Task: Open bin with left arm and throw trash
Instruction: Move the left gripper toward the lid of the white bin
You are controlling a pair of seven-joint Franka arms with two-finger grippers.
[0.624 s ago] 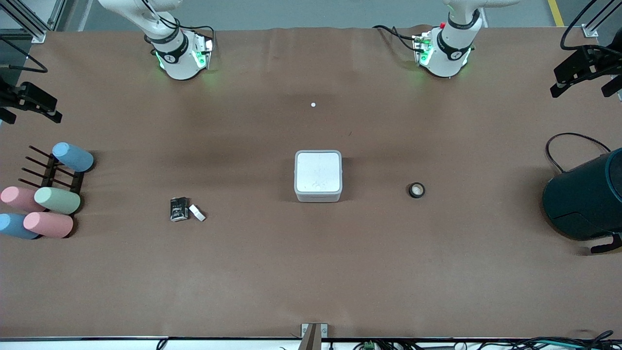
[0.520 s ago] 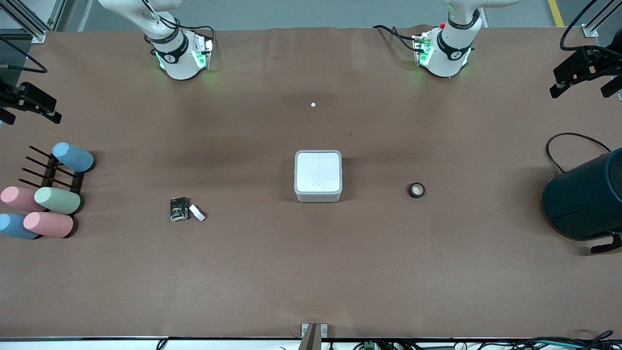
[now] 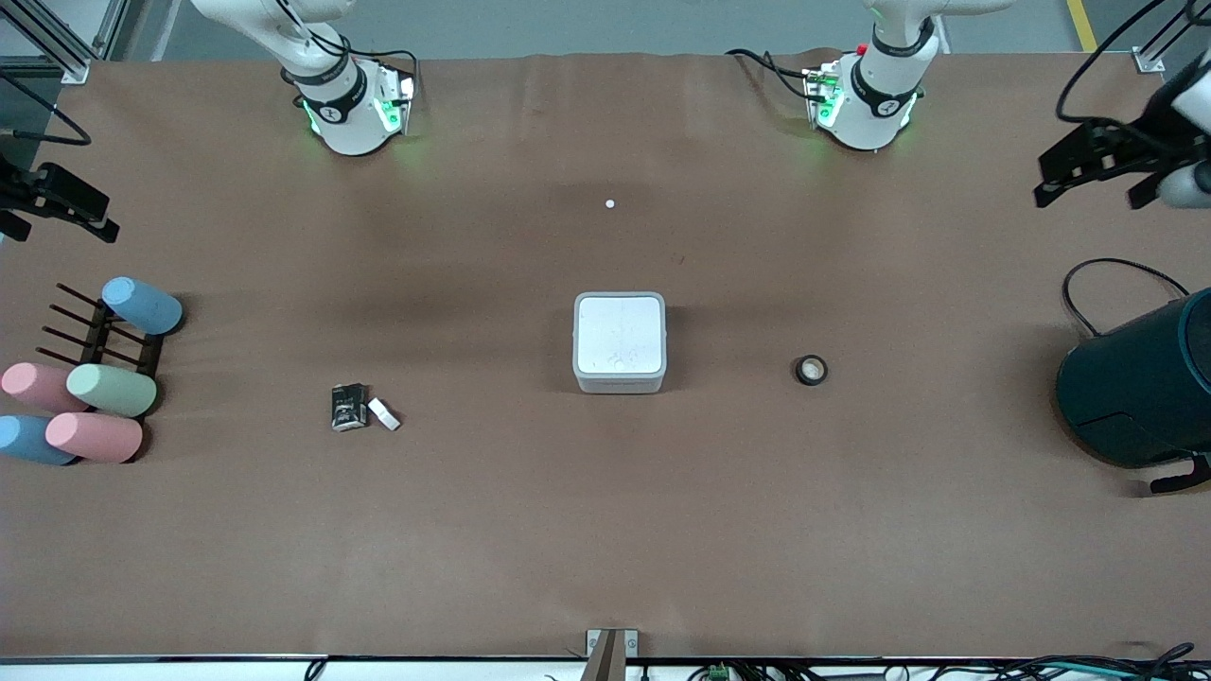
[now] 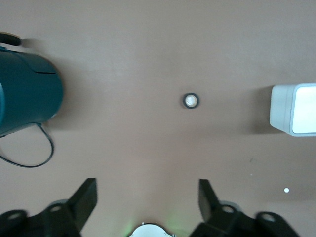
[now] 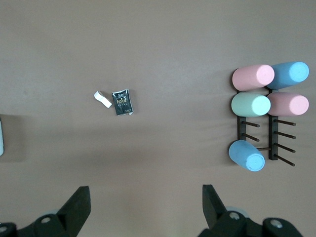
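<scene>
Bin (image 3: 620, 341) sits mid-counter (image 3: 605, 530), lid flat and closed, nothing on top or touching it. Trash is scattered: black tape roll (image 3: 811, 370) lies on the counter toward the left arm's end, well apart from the bin; crumpled black wrapper (image 3: 348, 408) and small white block (image 3: 383, 413) lie together toward the right arm's end, slightly nearer the front camera than the bin. A tiny white speck (image 3: 610, 203) lies farther from the camera, between the two bases.

Left claw (image 3: 1097, 175) hangs in the air at the left arm's end of the counter, fingers spread wide, holding nothing; the dark teal drum (image 3: 1140, 388) with its cable lies on that end. Right claw (image 3: 52, 203) waits over the other end, jaws wide, empty, above the rack (image 3: 99, 340) of pastel cylinders (image 3: 112, 390).

Counter between bin and tape roll is bare.
</scene>
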